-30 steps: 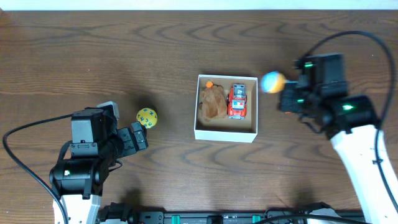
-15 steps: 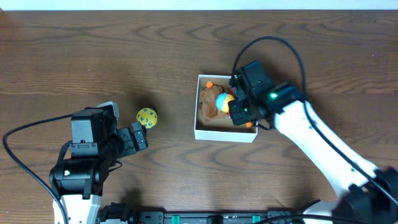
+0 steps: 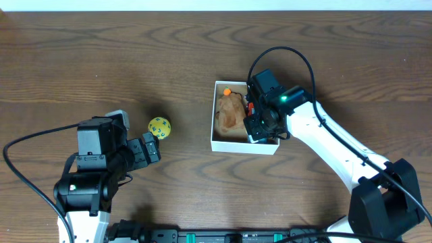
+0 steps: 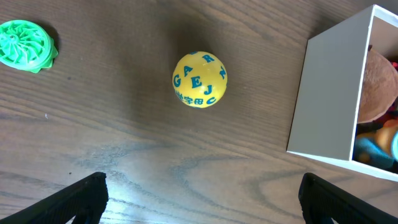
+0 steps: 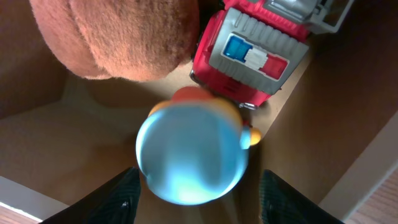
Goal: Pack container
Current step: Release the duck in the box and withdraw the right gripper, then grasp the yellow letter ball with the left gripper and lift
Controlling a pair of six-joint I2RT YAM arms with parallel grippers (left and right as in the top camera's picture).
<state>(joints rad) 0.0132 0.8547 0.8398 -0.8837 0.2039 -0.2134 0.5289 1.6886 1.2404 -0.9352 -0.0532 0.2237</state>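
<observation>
The container [image 3: 243,146] is a white-walled square box at mid-table, and its side wall [image 4: 329,93] also shows in the left wrist view. Inside lie a brown plush toy [image 3: 231,113] and a red toy truck [image 5: 255,53]. My right gripper [image 3: 260,125] is down in the box over the truck side. Its jaws [image 5: 199,193] are open. A blurred blue-and-orange toy [image 5: 191,152] sits between the fingers with a gap on each side. My left gripper [image 3: 152,148] stands open to the left, just short of a yellow lettered ball [image 4: 199,79].
A green ribbed toy [image 4: 25,46] lies on the wood to the left of the yellow ball [image 3: 159,127]. A small orange piece [image 3: 227,90] sits in the container's far left corner. The right arm's cable loops above the box.
The right arm swung in from right of the box carrying the blue toy and lowered into the container. Its jaws have since spread off the toy. The left arm has not moved.
</observation>
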